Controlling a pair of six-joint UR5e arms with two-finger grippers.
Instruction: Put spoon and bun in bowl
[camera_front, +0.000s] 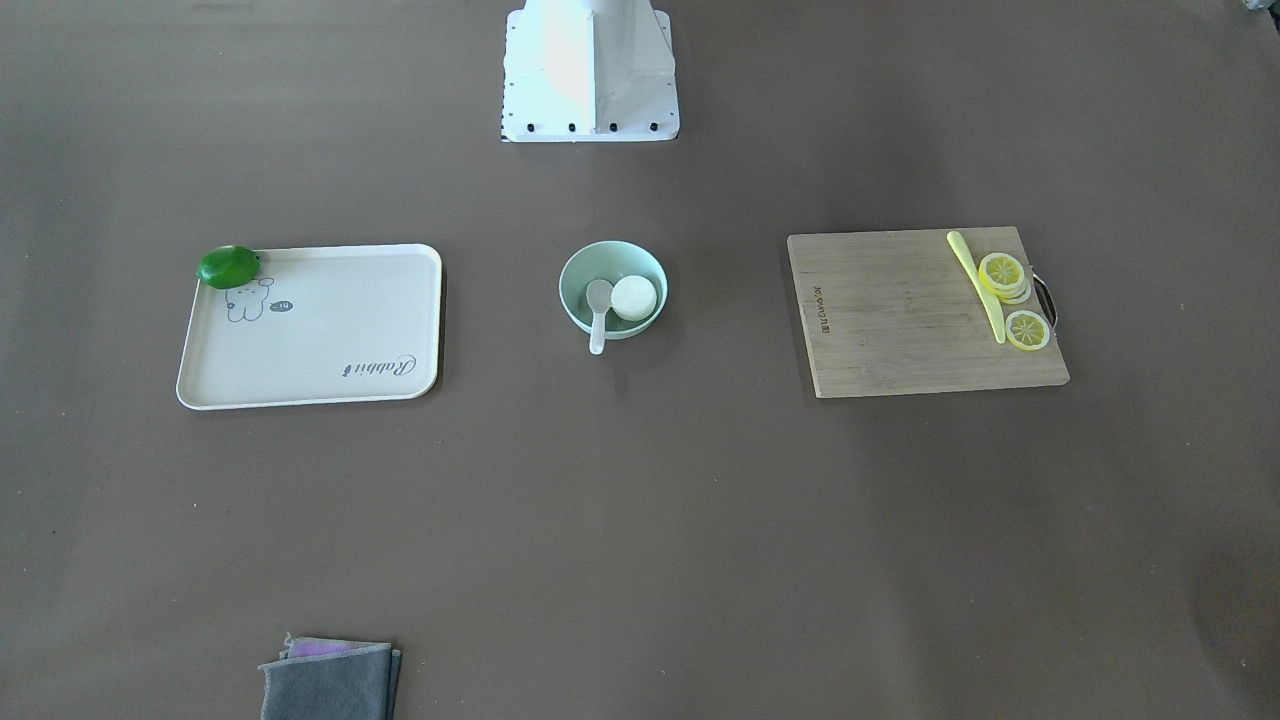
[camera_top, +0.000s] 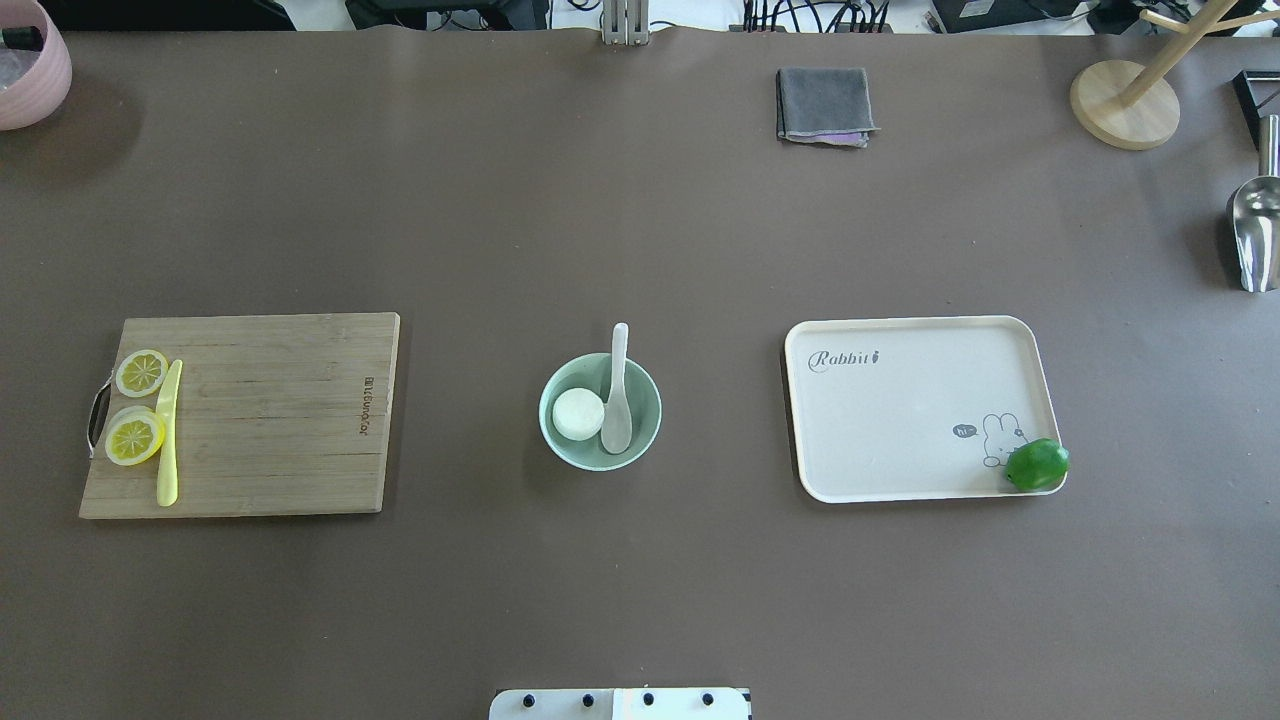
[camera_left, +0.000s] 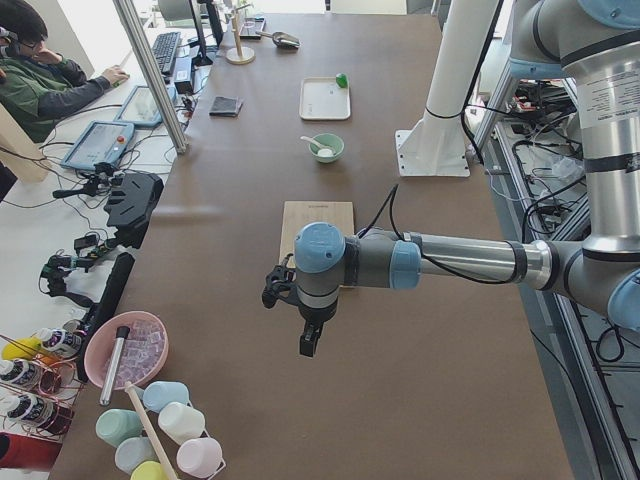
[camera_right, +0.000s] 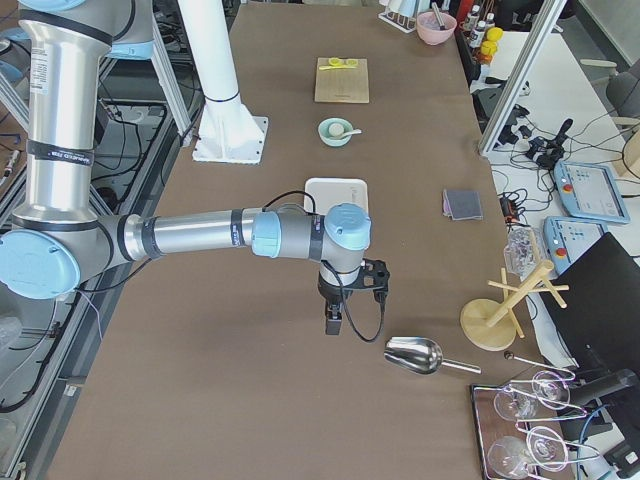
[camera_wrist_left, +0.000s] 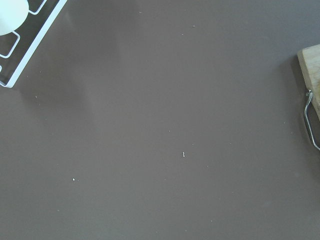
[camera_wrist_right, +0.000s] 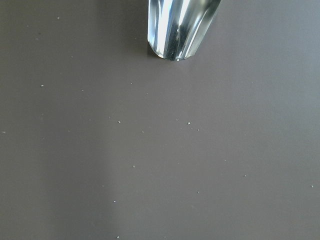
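The pale mint-green bowl (camera_front: 610, 256) (camera_top: 600, 458) stands at the table's middle. The white bun (camera_front: 634, 297) (camera_top: 578, 413) lies inside it, flat side up. The white spoon (camera_front: 598, 312) (camera_top: 617, 395) rests in the bowl beside the bun, its handle sticking out over the rim. My left gripper (camera_left: 310, 343) hangs over bare table near the cutting board's end, far from the bowl. My right gripper (camera_right: 333, 324) hangs over bare table beyond the tray, near a metal scoop. Both show only in side views, so I cannot tell whether they are open or shut.
A wooden cutting board (camera_top: 280, 410) holds lemon slices (camera_top: 135, 436) and a yellow-green knife (camera_top: 168, 435). A cream tray (camera_top: 900, 420) carries a green lime (camera_top: 1037, 465). A grey cloth (camera_top: 823, 104), a metal scoop (camera_top: 1256, 230), a wooden stand (camera_top: 1125, 104) and a pink bowl (camera_top: 30, 75) sit near the edges.
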